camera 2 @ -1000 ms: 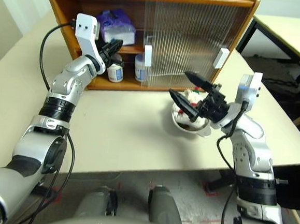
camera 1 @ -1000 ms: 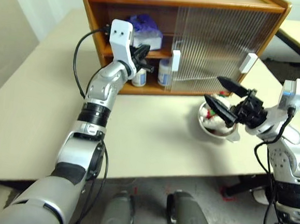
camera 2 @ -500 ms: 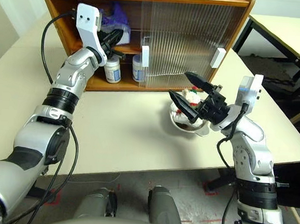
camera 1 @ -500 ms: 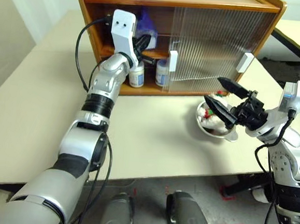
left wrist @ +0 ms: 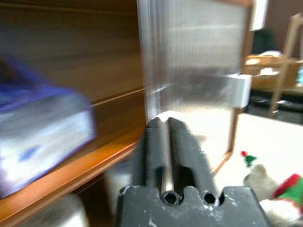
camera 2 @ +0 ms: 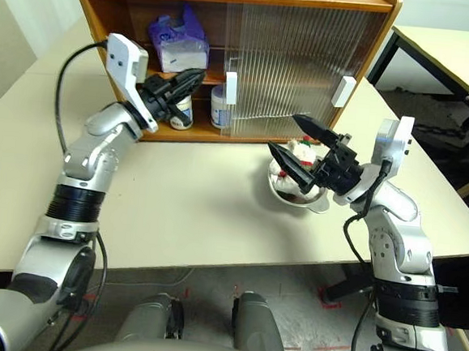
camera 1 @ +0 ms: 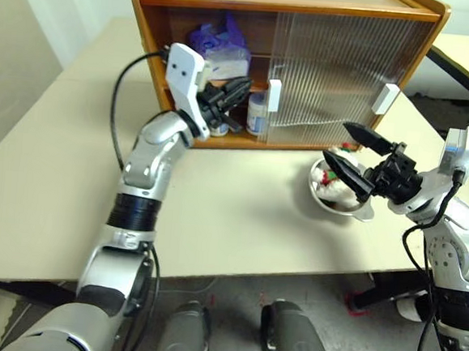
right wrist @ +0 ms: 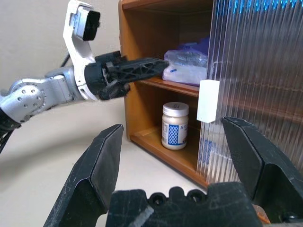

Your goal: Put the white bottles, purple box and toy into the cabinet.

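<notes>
Leftmost, the left gripper (camera 2: 191, 80) sits just in front of the open side of the cabinet (camera 1: 313, 0), its two black fingers pressed together and holding nothing; in the left wrist view they lie side by side with no gap between them. Behind it, on the upper shelf, rests the purple box (camera 1: 218, 48), a lilac pack set toward the left part of the opening. Below, on the lower shelf, stand the two white bottles: one bottle (right wrist: 175, 126) upright near the shelf's front edge, partly hidden behind the left gripper in the head views, and the second bottle (camera 1: 258, 114) just beside the edge of the ribbed sliding door (camera 1: 340, 70), with its far side behind that door. The door covers the right part of the cabinet, and two white block handles (camera 1: 274, 96) stick out from the door panels, one at the left edge and one further right.

Further right, on the beige table (camera 1: 231, 216), stands a round steel bowl (camera 2: 299, 197), near the cabinet's front. The toy (camera 2: 303, 152), a white plush with red and green trim, lies inside the bowl. Just over the bowl's rim hangs the right gripper (camera 1: 352, 153), its fingers spread wide apart and empty, pointing toward the cabinet; the right wrist view shows the two fingers standing well apart with the open shelves between them.
</notes>
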Robot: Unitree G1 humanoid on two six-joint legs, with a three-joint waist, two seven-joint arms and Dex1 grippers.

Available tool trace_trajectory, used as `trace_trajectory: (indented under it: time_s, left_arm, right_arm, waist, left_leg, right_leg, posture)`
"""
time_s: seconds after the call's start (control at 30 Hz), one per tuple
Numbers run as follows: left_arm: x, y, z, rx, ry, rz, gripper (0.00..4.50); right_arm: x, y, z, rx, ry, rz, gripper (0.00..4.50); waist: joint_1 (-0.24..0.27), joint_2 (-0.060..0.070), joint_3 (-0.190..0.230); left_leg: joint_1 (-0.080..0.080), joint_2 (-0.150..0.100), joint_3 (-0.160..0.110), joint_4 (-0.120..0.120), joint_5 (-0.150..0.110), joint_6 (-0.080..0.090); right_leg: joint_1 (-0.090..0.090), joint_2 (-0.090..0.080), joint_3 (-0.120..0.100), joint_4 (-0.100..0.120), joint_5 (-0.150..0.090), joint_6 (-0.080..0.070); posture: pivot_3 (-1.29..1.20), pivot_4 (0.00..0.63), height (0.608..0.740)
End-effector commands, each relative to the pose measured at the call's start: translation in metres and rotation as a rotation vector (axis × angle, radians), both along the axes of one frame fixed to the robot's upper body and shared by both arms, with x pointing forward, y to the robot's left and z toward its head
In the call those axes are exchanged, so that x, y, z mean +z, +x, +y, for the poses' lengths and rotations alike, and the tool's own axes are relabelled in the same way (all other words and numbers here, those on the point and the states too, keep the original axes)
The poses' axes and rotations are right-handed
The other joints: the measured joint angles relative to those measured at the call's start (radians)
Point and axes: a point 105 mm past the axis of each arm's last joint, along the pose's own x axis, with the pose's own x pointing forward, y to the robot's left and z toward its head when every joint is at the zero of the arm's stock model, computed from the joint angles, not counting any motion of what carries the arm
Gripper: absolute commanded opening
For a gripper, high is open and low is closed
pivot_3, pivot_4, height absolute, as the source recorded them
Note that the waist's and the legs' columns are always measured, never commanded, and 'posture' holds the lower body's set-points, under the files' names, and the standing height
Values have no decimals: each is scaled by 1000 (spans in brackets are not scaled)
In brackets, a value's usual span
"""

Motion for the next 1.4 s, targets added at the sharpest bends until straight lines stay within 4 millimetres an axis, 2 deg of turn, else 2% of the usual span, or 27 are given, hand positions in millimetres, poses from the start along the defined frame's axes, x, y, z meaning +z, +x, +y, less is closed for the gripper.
trace_trajectory:
  time_s: [0.03,0.23,0.4,0.63,0.93,1.4]
  left_arm:
    - [-6,7,-25,-40,47,-3,45]
    - [-15,17,-58,-78,86,-4,45]
    - [-21,25,-67,-18,140,-10,45]
    - [-27,40,-50,182,186,-3,45]
    - [-23,40,-17,327,191,-14,45]
    - [-23,37,34,482,209,3,45]
  right_arm:
    - [3,-1,-7,-17,2,-12,4500]
    - [3,-4,-10,-39,-1,-14,4500]
    - [3,-8,-12,-54,-3,-17,4500]
    - [0,-7,-11,-57,-5,-7,4500]
    - [1,-4,-8,-34,-7,-7,4500]
    - [0,-1,-5,-12,-6,-4,4500]
  waist:
    - [-1,0,0]
    - [-10,0,0]
    - [-20,0,0]
    - [-26,0,0]
    - [-43,1,0]
    - [-41,1,-1]
  left_leg:
    - [0,0,0,0,0,0]
    - [0,-1,0,-1,0,0]
    - [0,-1,0,-2,0,0]
    - [0,0,-1,-2,0,0]
    - [0,0,0,-2,0,0]
    - [2,1,-1,-2,0,0]
  right_leg:
    - [0,0,0,0,0,0]
    - [0,1,0,0,0,3]
    - [-2,2,0,0,-1,5]
    - [-1,1,0,0,0,6]
    - [-2,1,0,0,0,5]
    - [-2,1,0,1,3,2]
  posture:
    - [-108,0,740]
    - [-146,0,740]
    - [-168,0,740]
    - [-168,0,740]
    - [-139,0,740]
    - [-96,0,740]
